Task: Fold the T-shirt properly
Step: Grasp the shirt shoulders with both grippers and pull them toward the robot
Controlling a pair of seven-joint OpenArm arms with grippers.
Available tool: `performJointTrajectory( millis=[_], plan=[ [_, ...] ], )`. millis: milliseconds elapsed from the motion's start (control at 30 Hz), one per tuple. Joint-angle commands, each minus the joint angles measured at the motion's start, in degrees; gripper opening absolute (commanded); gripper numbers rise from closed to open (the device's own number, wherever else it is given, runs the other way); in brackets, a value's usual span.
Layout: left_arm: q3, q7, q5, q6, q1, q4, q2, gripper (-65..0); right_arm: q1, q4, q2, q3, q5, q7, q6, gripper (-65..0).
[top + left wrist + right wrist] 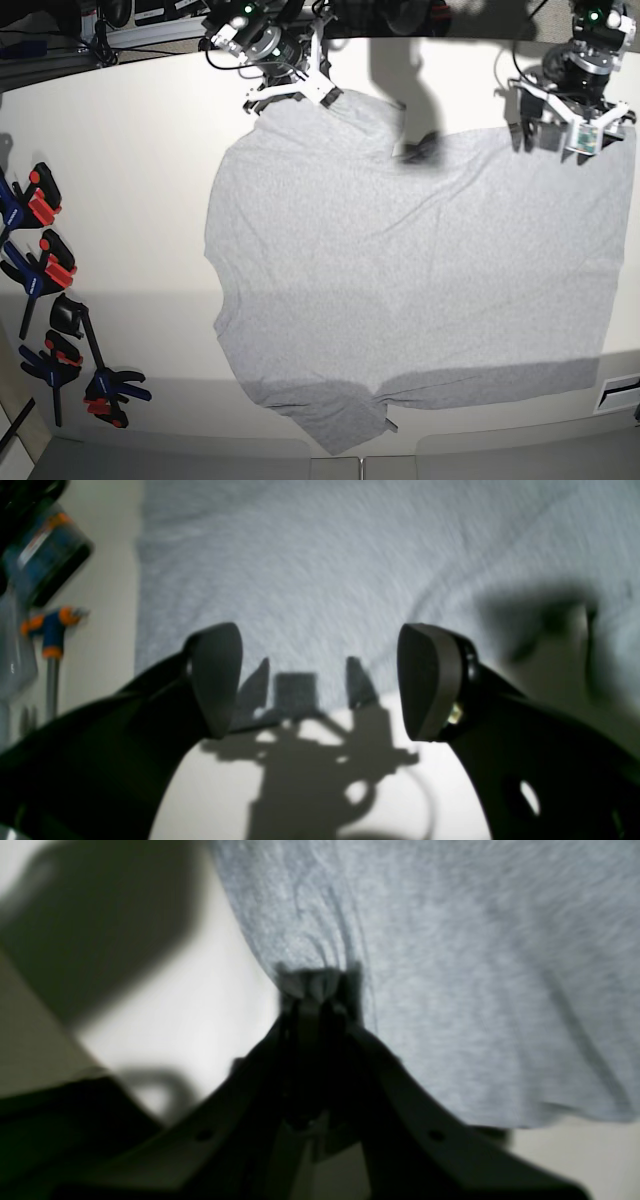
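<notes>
The right gripper (312, 990) is pinched tight on a bunched edge of the shirt (400, 290) at its far corner. The left gripper (320, 680) hangs with fingers spread wide, nothing between them, right at the shirt's other far edge; the cloth runs away from the fingertips, bare table (320, 780) beneath them. The shirt lies flat across the table, its far edge running between the two arms. The left side seems next to grip.

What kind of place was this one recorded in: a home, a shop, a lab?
Most likely a robotics lab or workshop. Spring clamps lie along the edge of a plain white table, cables and equipment crowd the far side, and the T-shirt is spread flat between two robot arms.
</notes>
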Motion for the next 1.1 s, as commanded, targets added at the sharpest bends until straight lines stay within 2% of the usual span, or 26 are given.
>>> performJointTrajectory(
  millis=[0, 67, 100, 167, 300, 433, 567, 700, 800, 900, 933, 1000, 1067],
  plan=[
    [-0.3, 0.4, 0.4, -2.1, 0.2, 0.9, -0.5, -20.9, -0.5, -0.9, 1.0, 0.6, -4.3, -6.9, -1.3, -65.0],
    [-0.3, 3.6, 0.4, -7.6, 0.2, 0.9, -0.9, -20.9, -0.5, -0.5, 1.1, 0.6, -5.8, -7.6, -1.3, -65.0],
    [-0.3, 3.7, 0.4, -9.1, 0.3, 0.8, -1.8, -20.9, -0.5, -0.1, 1.6, 0.6, -6.2, -8.1, -1.3, -65.0],
    [-0.3, 2.9, 1.3, -9.2, 0.3, 0.1, -4.4, -20.9, -0.5, 0.7, 2.8, 0.6, -6.6, -8.5, -1.4, -65.0],
    [-0.3, -0.6, 9.2, -9.0, 0.2, -5.0, -11.2, -21.0, -0.5, 2.5, 6.7, 0.6, -6.8, -10.5, -1.8, -65.0],
    [0.5, -5.1, 9.9, -9.3, 0.2, -13.0, -17.4, -21.0, -0.5, 3.8, 10.8, 0.6, -10.9, -11.0, -1.8, -65.0],
    [4.2, -7.2, 18.6, -9.6, 0.2, -18.8, -23.1, -21.0, -0.5, 4.9, 14.0, 0.6, -13.1, -11.0, -1.7, -65.0],
    [8.8, -6.8, 21.5, -9.4, 0.2, -22.8, -28.5, -21.0, -0.5, 5.4, 15.0, 0.6, -13.1, -11.6, -1.7, -65.0],
    [14.1, -4.9, 21.5, -9.4, 0.2, -23.5, -30.6, -21.5, -0.5, 5.4, 15.0, 0.6, -13.1, -12.2, -1.7, -65.0],
    [19.0, -2.9, 21.8, -9.4, 0.2, -23.5, -31.0, -28.2, -0.5, 5.4, 15.0, 0.6, -13.2, -13.5, -1.7, -65.0],
    [20.2, -3.0, 23.3, -8.8, 0.2, -23.6, -31.0, -31.4, -0.5, 5.4, 15.0, 0.6, -13.2, -13.7, -1.7, -65.0],
    [21.6, -3.7, 27.7, -3.1, 0.2, -24.2, -31.0, -36.2, -0.5, 5.4, 15.0, 0.6, -13.1, -13.6, -1.7, -65.0],
    [21.9, -2.7, 29.5, 0.8, 0.2, -24.8, -31.0, -36.5, -0.5, 5.4, 15.0, 0.6, -13.2, -13.6, -1.7, -65.0]
  ],
)
